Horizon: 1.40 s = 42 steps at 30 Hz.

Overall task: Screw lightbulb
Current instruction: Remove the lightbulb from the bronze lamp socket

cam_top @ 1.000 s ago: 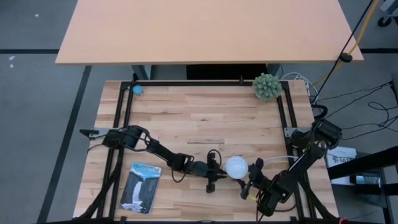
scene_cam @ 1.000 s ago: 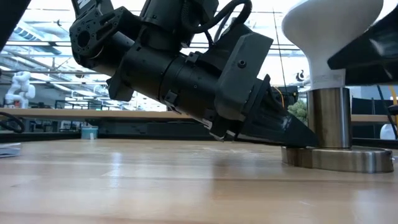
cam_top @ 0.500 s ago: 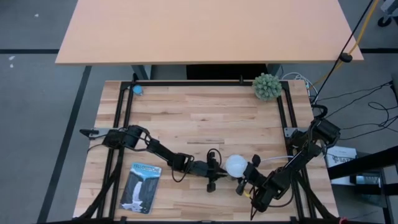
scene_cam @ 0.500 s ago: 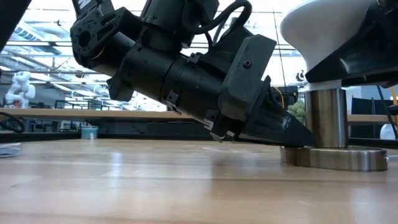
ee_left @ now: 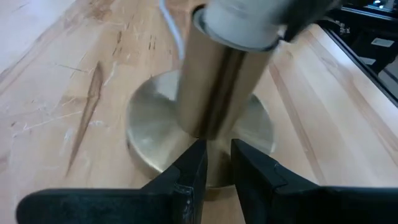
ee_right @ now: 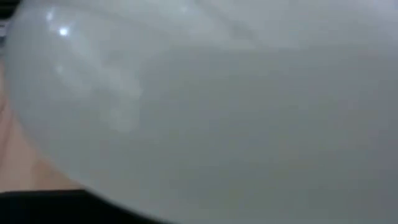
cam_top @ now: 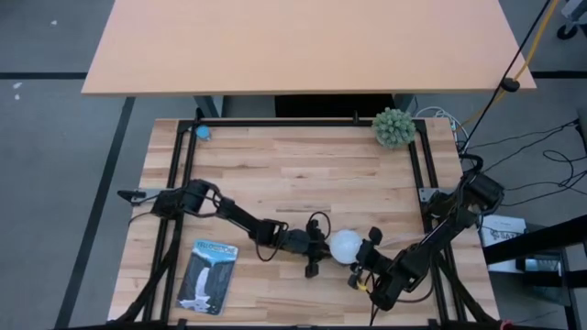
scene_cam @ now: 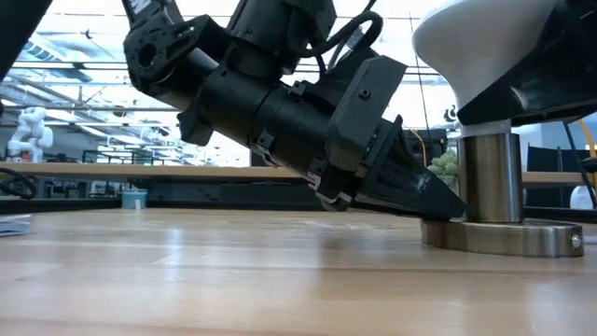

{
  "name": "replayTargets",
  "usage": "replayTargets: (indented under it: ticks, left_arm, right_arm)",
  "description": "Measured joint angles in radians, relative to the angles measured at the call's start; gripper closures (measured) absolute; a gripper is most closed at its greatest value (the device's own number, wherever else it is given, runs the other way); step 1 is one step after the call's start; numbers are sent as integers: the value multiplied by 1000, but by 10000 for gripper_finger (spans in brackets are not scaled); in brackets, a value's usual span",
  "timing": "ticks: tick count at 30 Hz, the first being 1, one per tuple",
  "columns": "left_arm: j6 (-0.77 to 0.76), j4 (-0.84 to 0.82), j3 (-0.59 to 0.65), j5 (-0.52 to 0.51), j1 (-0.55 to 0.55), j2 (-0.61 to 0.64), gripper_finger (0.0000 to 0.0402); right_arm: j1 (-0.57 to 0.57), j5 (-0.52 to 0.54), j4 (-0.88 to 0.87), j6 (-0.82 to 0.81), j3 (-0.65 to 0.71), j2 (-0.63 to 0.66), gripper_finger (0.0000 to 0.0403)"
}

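The white lightbulb stands upright, its pale neck in the metal socket post. The post rises from a round flat base near the table's near edge. My left gripper slants down from the table's left, its shut fingertips on the base at the foot of the post. My right gripper comes from the table's right and is shut on the bulb's globe, which fills its wrist view. My left gripper presses its shut fingertips down on the top of the base's rim, right beside the post, slanting from the table's left. The base lies flat on the table. My right gripper holds the bulb's round globe between its two fingers, coming about level from the table's right and near side. The bulb stands upright on the socket post.
A green spiky plant stands at the far right corner, a small blue thing at the far left, and a flat packet at the near left. The base's white cord runs off behind the post. Black frame rails border the table.
My right gripper has moved toward the table's left, closing in on the bulb's globe. My left gripper has drawn back slightly toward the table's left and far side, and its arm has tipped a little steeper.
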<state>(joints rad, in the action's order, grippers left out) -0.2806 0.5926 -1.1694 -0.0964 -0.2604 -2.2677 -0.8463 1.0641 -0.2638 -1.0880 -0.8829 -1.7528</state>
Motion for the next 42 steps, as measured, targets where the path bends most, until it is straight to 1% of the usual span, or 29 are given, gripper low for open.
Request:
replayTargets:
  ticks: [3,6,9,10,12,14,16,19,21,24,25,27,29,33,36,39,42]
  left_arm:
    - [-1,1,-1,28,19,0,319]
    - [-1,5,-1,27,40,0,319]
    - [-4,-20,2,1,67,-2,319]
    - [-1,17,8,7,78,-6,319]
    - [0,6,3,10,87,-4,319]
    - [-2,11,-2,42,97,-5,319]
    - [-8,7,-2,64,101,2,319]
    - [-6,-29,-2,63,96,23,320]
    - [0,-103,-2,26,84,54,326]
    - [48,-222,1,-73,57,111,340]
    - [70,-247,1,-88,46,131,343]
    - [99,-245,1,-95,29,161,347]
    - [107,-249,0,-99,14,184,348]
    - [103,-255,-1,-99,0,195,348]
    - [101,-247,-1,-99,-3,199,349]
    - [83,-249,-1,-98,-4,199,349]
    - [76,-247,-2,-98,-4,199,349]
  right_arm:
    - [1,-39,-2,35,1,30,264]
    - [4,-93,-4,114,3,69,264]
    - [16,-178,1,173,3,105,264]
    - [21,-207,8,191,1,112,264]
    - [30,-229,15,219,0,120,264]
    - [39,-228,14,237,0,123,264]
    - [40,-196,3,242,2,123,264]
    - [40,-148,-3,242,3,121,264]
    - [40,-137,-9,240,3,118,264]
    - [40,-102,-31,214,3,114,264]
    - [41,-86,-31,200,3,113,264]
    - [42,-66,-40,188,3,108,262]
    - [47,-67,-48,181,3,103,238]
    - [56,-76,-67,104,3,102,160]
    - [61,-79,-74,83,3,102,115]
    - [61,-80,-78,87,3,102,91]
    - [54,-83,-88,104,3,114,84]
